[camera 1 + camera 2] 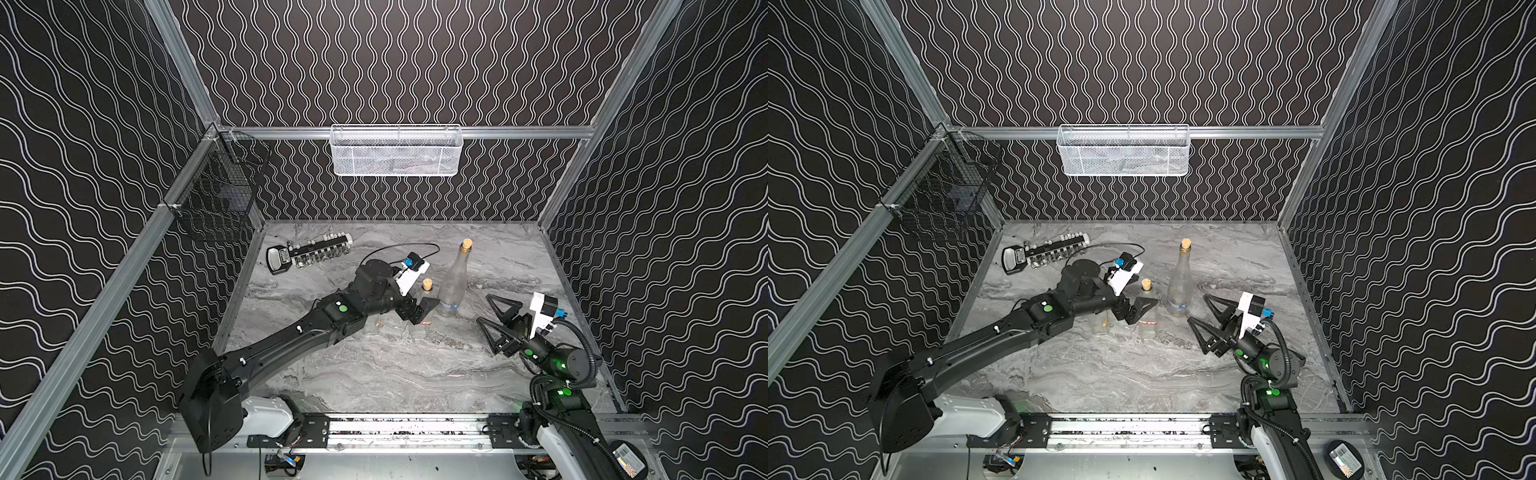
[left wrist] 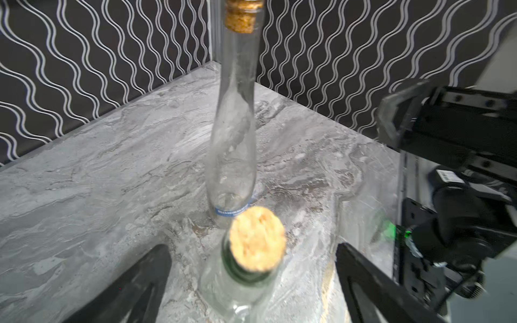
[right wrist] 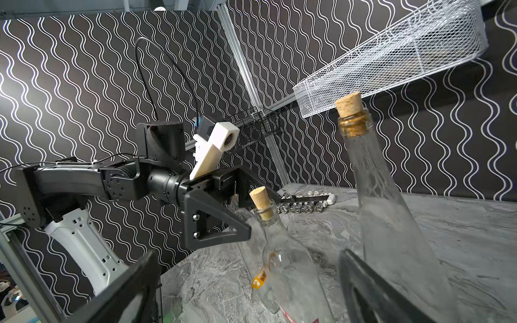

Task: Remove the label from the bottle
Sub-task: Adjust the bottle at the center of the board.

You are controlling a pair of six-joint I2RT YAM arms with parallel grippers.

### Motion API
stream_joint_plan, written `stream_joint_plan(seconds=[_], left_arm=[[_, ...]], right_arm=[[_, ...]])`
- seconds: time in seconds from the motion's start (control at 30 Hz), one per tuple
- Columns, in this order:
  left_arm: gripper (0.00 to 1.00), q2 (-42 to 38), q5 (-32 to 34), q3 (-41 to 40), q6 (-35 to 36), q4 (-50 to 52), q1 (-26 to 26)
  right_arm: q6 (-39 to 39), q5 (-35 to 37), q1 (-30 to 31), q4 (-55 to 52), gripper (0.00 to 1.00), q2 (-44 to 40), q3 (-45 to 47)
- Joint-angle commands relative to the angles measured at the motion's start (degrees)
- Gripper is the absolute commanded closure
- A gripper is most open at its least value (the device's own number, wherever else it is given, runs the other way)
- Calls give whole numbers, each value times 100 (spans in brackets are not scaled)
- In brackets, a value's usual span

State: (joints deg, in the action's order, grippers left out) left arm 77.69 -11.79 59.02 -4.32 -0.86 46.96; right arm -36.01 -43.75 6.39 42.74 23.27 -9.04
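**Hidden parts.** In the left wrist view the short bottle (image 2: 237, 288) is running off the frame below its shoulder, and its cork (image 2: 257, 242) is blurring out. In both top views the left arm's jaws are covering part of its clear body, whose outline is fading into the marbled counter (image 1: 374, 374). Its red label (image 3: 258, 276) is showing in the right wrist view and both top views, with the print unreadable.

**Orientation.** The short bottle is standing upright near the middle of the counter, long axis vertical, cork pointing up. The tall bottle (image 1: 455, 282) is standing upright just beside it, farther back, with a blue band (image 2: 232, 211) circling its base.

**Position.** The left gripper (image 2: 251, 249) is straddling the short bottle, jaws spread wide. A gap is showing on each side in the left wrist view, so nothing is being gripped. The right gripper (image 1: 484, 308) is hovering level with the tall bottle's upper part, jaws released and carrying nothing.
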Motion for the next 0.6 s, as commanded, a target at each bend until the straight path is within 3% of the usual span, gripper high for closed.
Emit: stream_joint_plan(seconds=[0.0,0.37,0.57], left_arm=[[5,126,339,6,-60,-449,18],[20,701,25,185,-34,-754,18],[40,741,-62,134,-14,-898,15]], right_arm=[[63,7,10,-53,0,-33,-18],[184,53,11,-202,0,-59,8],[335,159,9,-488,0,-54,-53]])
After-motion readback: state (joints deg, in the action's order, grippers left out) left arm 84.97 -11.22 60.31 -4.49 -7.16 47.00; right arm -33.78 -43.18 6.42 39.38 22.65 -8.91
